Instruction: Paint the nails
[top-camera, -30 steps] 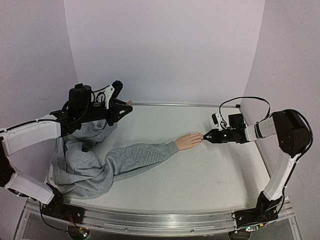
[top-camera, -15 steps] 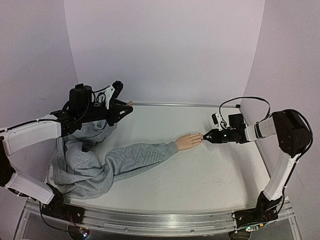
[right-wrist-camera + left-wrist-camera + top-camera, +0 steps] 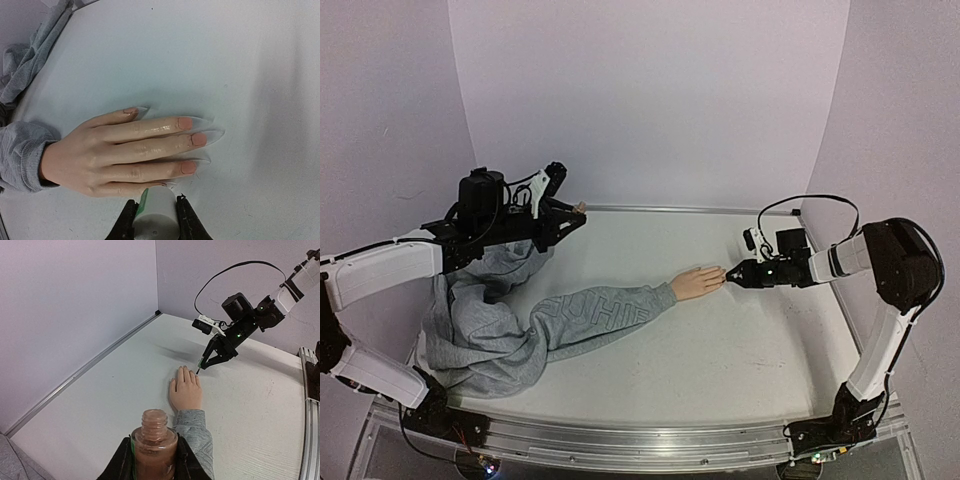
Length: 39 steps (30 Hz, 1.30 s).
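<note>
The peach mannequin hand (image 3: pixel 697 283) lies flat, palm down, at the end of a grey sleeve (image 3: pixel 605 312). In the right wrist view its nails (image 3: pixel 186 123) show pink-brown on three long fingers. My right gripper (image 3: pixel 732 273) is shut on a white brush cap (image 3: pixel 156 217) right at the little finger's tip. The cap hides the brush and that nail. The left wrist view shows the thin brush (image 3: pixel 197 371) at the fingertips. My left gripper (image 3: pixel 565 212) is shut on an open, uncapped polish bottle (image 3: pixel 154 445) and holds it upright at the far left.
The grey sweatshirt body (image 3: pixel 480 335) is heaped at the near left under my left arm. A metal rail (image 3: pixel 670 209) runs along the back wall. A black cable (image 3: pixel 810 198) loops above my right wrist. The side wall stands close on the right.
</note>
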Each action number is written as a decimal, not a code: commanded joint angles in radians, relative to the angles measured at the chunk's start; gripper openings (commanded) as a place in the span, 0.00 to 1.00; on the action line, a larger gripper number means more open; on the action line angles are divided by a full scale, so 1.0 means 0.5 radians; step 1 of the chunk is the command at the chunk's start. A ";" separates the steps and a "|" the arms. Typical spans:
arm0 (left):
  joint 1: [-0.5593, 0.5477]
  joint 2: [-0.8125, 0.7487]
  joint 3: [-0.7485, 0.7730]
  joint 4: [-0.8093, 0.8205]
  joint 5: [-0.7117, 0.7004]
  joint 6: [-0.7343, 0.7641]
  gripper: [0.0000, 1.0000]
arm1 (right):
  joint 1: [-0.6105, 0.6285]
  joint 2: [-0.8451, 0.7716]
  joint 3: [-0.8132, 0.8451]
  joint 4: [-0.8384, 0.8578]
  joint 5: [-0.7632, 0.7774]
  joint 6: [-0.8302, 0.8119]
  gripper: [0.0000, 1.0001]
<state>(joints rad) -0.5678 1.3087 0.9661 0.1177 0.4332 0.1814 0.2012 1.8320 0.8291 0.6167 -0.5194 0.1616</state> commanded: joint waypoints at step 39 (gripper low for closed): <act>0.016 -0.006 0.041 0.124 0.051 -0.021 0.00 | -0.007 0.064 0.047 0.052 -0.089 0.031 0.00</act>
<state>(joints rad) -0.5674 1.3102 0.9661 0.1173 0.4435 0.1814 0.2012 1.8496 0.8291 0.6220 -0.5407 0.1726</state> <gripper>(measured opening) 0.232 0.218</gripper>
